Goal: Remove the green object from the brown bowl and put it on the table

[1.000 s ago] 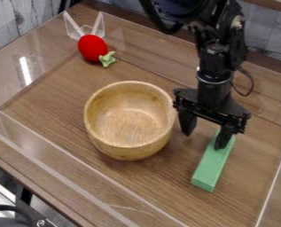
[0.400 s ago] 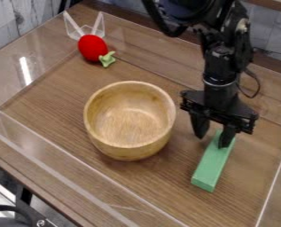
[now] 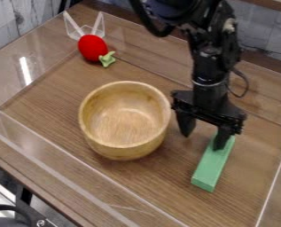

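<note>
Now | green block (image 3: pixel 213 165) flat on table (image 3: pixel 59 97), outside wooden bowl (image 3: pixel 125 120) | gripper (image 3: pixel 204 133) spread, seemingly empty, after release.

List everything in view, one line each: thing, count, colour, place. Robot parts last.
brown bowl: one, light tan wood, centre of the table, empty.
green object: one, mid-green flat block, lying on the table right of the bowl, outside it.
red toy: one, red with green leaf, far left corner.
table: one, brown wood grain, edged by clear walls.
arm: one, black, coming down from the top right.
gripper: one, black, open, pointing down over the block's far end.
</note>
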`<state>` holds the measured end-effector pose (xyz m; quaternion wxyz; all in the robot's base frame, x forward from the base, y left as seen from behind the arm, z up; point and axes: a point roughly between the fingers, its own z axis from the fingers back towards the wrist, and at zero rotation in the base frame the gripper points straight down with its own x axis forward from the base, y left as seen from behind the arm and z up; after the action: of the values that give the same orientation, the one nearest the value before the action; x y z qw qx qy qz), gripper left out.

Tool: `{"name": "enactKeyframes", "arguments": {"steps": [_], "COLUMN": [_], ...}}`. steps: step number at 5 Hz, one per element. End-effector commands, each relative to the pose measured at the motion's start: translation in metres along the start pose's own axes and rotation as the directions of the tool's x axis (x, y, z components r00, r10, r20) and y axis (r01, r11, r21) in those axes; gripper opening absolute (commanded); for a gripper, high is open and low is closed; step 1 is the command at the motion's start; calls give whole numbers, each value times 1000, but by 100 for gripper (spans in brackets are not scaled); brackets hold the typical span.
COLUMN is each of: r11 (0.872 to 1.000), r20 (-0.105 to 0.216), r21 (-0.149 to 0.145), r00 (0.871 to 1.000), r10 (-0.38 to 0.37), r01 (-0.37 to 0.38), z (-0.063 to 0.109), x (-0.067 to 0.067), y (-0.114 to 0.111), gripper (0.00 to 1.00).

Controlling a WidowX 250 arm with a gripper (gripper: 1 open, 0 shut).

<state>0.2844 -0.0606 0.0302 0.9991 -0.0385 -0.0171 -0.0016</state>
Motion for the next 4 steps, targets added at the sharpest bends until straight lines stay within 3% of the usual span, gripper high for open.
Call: {"name": "enactKeyframes", "arguments": {"steps": [1,3,4], "r11": [999,996,997], "r20": [44,45,47], "r21": [-7,-9,-8], "r00": [999,995,996], "r10": [-32,-91,-72], "r01": [32,91,72], "z": [10,0,-1], "x": [7,11,15], "y": [0,-6,-5], "gripper": [100,100,100]}}
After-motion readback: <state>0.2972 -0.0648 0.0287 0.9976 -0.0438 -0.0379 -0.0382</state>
